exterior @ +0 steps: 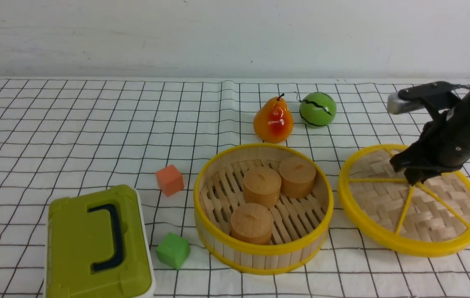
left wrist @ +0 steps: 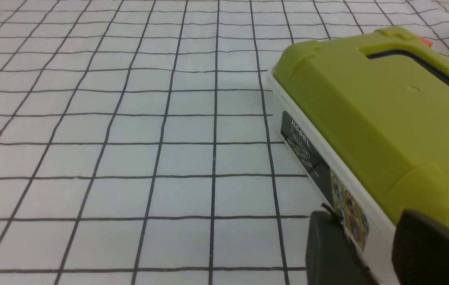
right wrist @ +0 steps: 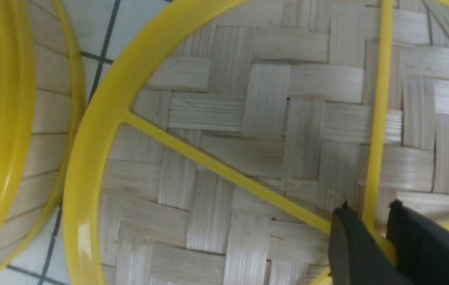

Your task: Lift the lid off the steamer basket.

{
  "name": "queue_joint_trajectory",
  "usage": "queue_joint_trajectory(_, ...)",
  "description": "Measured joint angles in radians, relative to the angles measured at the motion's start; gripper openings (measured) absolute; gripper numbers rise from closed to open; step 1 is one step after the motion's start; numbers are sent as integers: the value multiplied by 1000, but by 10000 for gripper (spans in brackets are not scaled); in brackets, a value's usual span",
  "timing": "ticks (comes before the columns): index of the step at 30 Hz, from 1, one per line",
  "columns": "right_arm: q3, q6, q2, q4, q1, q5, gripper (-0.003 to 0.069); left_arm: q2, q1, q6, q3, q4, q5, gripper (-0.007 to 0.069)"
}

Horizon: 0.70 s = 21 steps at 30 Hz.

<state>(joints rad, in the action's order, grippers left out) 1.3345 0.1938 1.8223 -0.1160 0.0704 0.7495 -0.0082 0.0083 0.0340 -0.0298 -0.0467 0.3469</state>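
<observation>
The right gripper (exterior: 415, 180) is clamped on a yellow spoke close to the hub of the lid (exterior: 425, 215), which is held uncovered-side-up above the checked tablecloth (exterior: 52, 124) just to the right of the steamer basket (exterior: 206, 182), the two rims near each other but apart. The right wrist view gives the close detail that the front view lacks: the two dark fingers of the right gripper (right wrist: 370, 213) sit one on each side of a thin spoke, pressed against the woven bamboo of the lid (right wrist: 248, 118), with the slatted wall of the steamer basket (right wrist: 10, 118) at the frame's edge. Only the front view shows the open basket's contents, three round tan cakes (exterior: 261, 186) on the slatted floor. Behind it stand a toy pear (exterior: 273, 120) and a green striped ball (exterior: 317, 109); an orange cube (exterior: 169, 180) and a green cube (exterior: 173, 250) lie to its left, and an olive-green box (exterior: 81, 248) with a dark handle sits at the near left. The left gripper (left wrist: 366, 217) appears in the left wrist view alone, its fingers parted and holding nothing, beside the olive-green box (left wrist: 366, 118). That view also shows a dark label (left wrist: 300, 134) on the box's white side reading "MODEL"; the smaller print is too blurred to read.
</observation>
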Motion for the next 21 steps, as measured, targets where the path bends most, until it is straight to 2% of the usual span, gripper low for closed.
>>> queue_joint_trajectory(7,0,-2,61,-20,0,-31,123,0,0,0,0,0,0,239)
queue_joint_trajectory(12,0,-2,61,-23,0,-24,237,0,0,0,0,0,0,239)
queue_joint_trajectory(15,0,-2,36,-30,0,12,280,0,0,0,0,0,0,239)
queue_joint_trajectory(18,-1,-2,-54,-41,0,56,268,0,0,0,0,0,0,239)
queue_joint_trajectory(21,-14,-2,-176,-65,0,72,218,0,0,0,0,0,0,239)
